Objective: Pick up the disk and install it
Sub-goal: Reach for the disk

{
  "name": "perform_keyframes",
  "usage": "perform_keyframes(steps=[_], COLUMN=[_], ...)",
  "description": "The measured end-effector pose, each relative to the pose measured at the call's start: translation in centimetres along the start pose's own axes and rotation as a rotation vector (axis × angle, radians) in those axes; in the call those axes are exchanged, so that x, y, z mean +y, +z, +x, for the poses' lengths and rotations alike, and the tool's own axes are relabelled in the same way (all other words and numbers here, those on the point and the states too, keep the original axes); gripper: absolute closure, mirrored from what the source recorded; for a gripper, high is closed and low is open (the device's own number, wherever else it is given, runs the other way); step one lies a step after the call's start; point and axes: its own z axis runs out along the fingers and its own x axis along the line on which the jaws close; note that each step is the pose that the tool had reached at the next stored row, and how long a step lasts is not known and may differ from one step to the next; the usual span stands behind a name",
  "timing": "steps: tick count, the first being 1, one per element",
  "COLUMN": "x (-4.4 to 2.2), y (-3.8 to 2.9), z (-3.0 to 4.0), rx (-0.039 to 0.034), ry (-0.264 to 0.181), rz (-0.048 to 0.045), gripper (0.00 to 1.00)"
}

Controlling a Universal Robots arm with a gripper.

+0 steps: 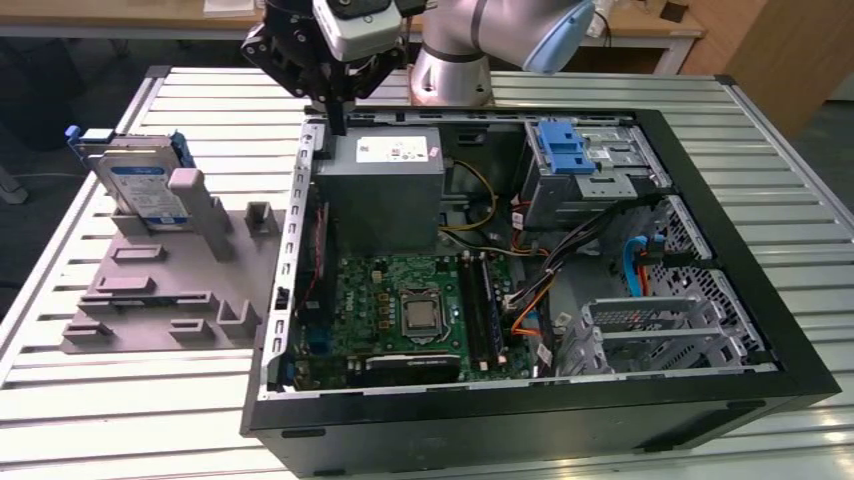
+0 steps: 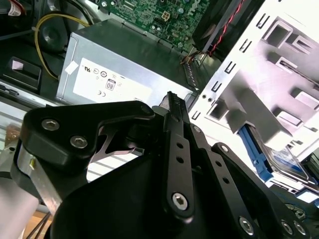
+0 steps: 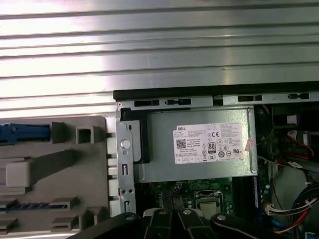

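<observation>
Hand [image 1: 336,122] closed, empty, by grey box [image 1: 380,200]; disk [image 1: 144,185] upright in stand [image 1: 147,300], well apart.

White sticker [image 3: 212,143] on the grey metal box [image 3: 159,149] inside the computer case [image 3: 199,92]: rows of fine print, a square code and certification marks. Blue-and-white label [image 1: 144,192] on the disk [image 1: 134,155], at the exterior view's left: print too small to read.

The black gripper [image 2: 172,98] hangs with its tip near the corner of a grey metal box [image 2: 124,64] that bears a white sticker. Its fingers look pressed together, with nothing between them. Farther off lies a green circuit board [image 2: 149,12]. Beside the case, the disk [image 2: 285,158] sits against a grey stand [image 2: 279,64], partly hidden.
</observation>
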Motion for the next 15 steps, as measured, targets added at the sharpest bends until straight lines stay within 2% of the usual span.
perform_keyframes(steps=[15], x=[-0.05], y=[0.06], z=[0.59], rx=[0.0001], ry=[0.000], rz=[0.0000], gripper=[0.89])
